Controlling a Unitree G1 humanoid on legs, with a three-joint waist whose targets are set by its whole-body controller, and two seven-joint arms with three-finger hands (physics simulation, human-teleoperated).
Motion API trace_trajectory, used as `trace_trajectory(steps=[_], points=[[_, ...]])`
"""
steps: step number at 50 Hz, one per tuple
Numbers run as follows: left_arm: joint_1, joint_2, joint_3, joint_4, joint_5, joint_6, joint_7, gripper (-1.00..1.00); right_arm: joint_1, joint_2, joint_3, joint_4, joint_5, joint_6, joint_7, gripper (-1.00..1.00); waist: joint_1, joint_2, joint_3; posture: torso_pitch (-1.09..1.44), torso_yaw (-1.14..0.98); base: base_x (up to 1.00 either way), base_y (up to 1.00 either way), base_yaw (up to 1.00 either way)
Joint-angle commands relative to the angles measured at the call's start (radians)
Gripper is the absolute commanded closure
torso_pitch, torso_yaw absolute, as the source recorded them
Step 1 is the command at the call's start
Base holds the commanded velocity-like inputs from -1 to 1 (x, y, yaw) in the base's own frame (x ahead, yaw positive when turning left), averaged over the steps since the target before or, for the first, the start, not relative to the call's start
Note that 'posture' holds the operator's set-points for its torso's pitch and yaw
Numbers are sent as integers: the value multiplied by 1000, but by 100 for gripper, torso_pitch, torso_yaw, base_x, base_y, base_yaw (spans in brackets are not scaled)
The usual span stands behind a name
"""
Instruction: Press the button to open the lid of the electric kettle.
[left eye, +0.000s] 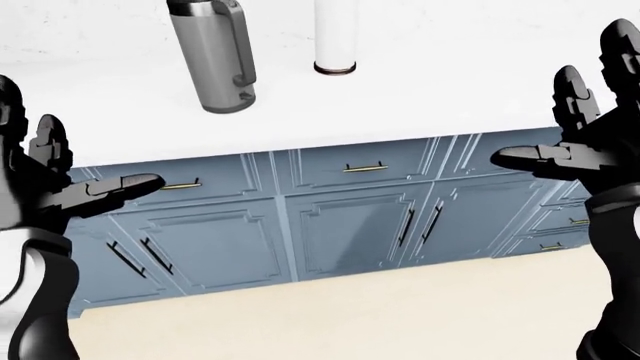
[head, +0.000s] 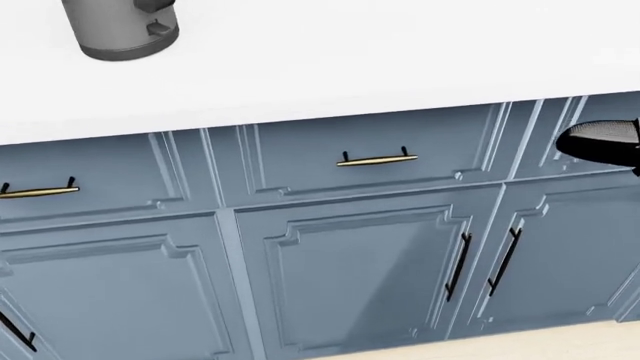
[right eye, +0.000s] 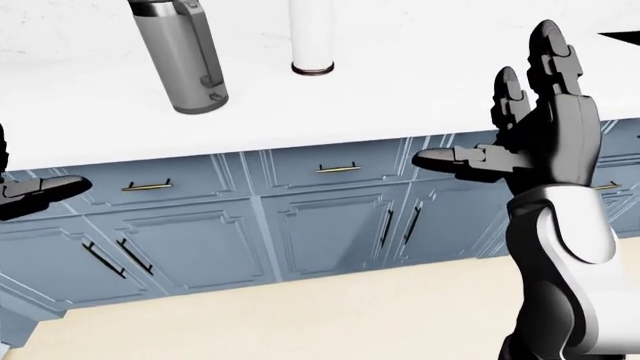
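Note:
A grey metal electric kettle (left eye: 213, 54) with a handle on its right side stands on the white counter (left eye: 420, 97) at the upper left of the left-eye view; its top and lid are cut off by the frame. Its base also shows in the head view (head: 122, 28). My left hand (left eye: 62, 166) is open, raised at the left edge, well below and left of the kettle. My right hand (right eye: 520, 120) is open, fingers spread upward, at the right, far from the kettle. Neither hand touches anything.
A white cylinder with a dark base ring (left eye: 336, 37) stands on the counter right of the kettle. Blue cabinet fronts (left eye: 350, 217) with brass drawer pulls and black door handles run below the counter. Beige floor (left eye: 350, 315) lies at the bottom.

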Motion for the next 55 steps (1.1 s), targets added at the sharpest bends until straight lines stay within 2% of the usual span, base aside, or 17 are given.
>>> trace_trajectory(steps=[1, 7, 9, 11, 12, 13, 24, 26, 30, 33, 35, 37, 38, 48, 51, 52, 55], points=[[-24, 28, 30, -27, 5, -28, 5, -100, -33, -18, 0, -30, 7, -24, 2, -100, 5, -10, -25, 0, 0, 17, 33, 0], [-25, 30, 32, -28, 4, -26, 7, -100, -36, -23, -3, -31, 16, -19, -3, -100, -3, 37, -11, 0, 0, 17, 33, 0], [-26, 31, 32, -30, 2, -24, 8, -100, -34, -24, -3, -29, 16, -22, -3, -100, -8, 79, -17, 0, 0, 18, 33, 0], [-26, 32, 33, -29, 2, -25, 8, -100, -34, -24, -1, -30, 17, -22, -5, -100, -10, 156, -64, 0, 0, 17, 33, 0], [-26, 32, 33, -30, 1, -24, 8, -100, -34, -24, 0, -30, 17, -21, -6, -100, 5, 116, -29, 0, 0, 17, 33, 0], [-26, 33, 33, -30, 2, -25, 8, -100, -34, -24, 0, -30, 17, -21, -6, -100, 6, 123, -14, 0, 0, 17, 33, 0], [-28, 34, 28, -32, 1, -23, 10, -100, -36, -21, 5, -33, 18, -18, -8, -100, 22, -15, -19, 0, 0, 17, 33, 0], [-30, 36, 29, -33, 1, -21, 10, -100, -35, -21, 4, -34, 20, -17, -8, -100, 11, 6, -19, 0, 0, 17, 33, 0], [-27, 34, 30, -34, 2, -23, 7, -100, -34, -21, 3, -35, 20, -18, -9, -100, 7, -5, -29, 0, 0, 17, 33, 0], [-26, 33, 28, -34, 4, -24, 6, -100, -31, -20, 4, -36, 19, -19, -7, -100, 0, 27, -14, 0, 0, 18, 34, 0], [-26, 32, 29, -34, 4, -23, 5, -100, -31, -19, 4, -36, 17, -21, -9, -100, -6, 65, -13, 0, 0, 17, 33, 0], [-27, 32, 29, -35, 4, -23, 5, -100, -32, -19, 4, -37, 19, -19, -9, -100, -4, 147, -38, 0, 0, 18, 33, 0], [-25, 32, 27, -33, 6, -25, 4, -100, -30, -18, 5, -37, 17, -21, -9, -100, 4, 112, -31, 0, 0, 18, 34, 0], [-24, 27, 27, -37, 9, -23, 2, -100, -26, -13, 7, -36, 13, -22, -4, -100, 20, 29, -12, 0, 0, 18, 33, 0], [-23, 26, 25, -40, 11, -23, 0, -100, -27, -14, 6, -36, 13, -21, -3, -100, 22, -37, -29, 0, 0, 17, 32, 0], [-24, 26, 26, -37, 11, -25, 0, -100, -23, -12, 9, -34, 8, -27, 0, -100, 9, 9, -18, 0, 0, 18, 19, 0], [-22, 24, 26, -35, 13, -28, -3, -100, -23, -10, 9, -36, 5, -26, 3, -100, 6, -1, -27, 0, 0, 18, 16, 0]])
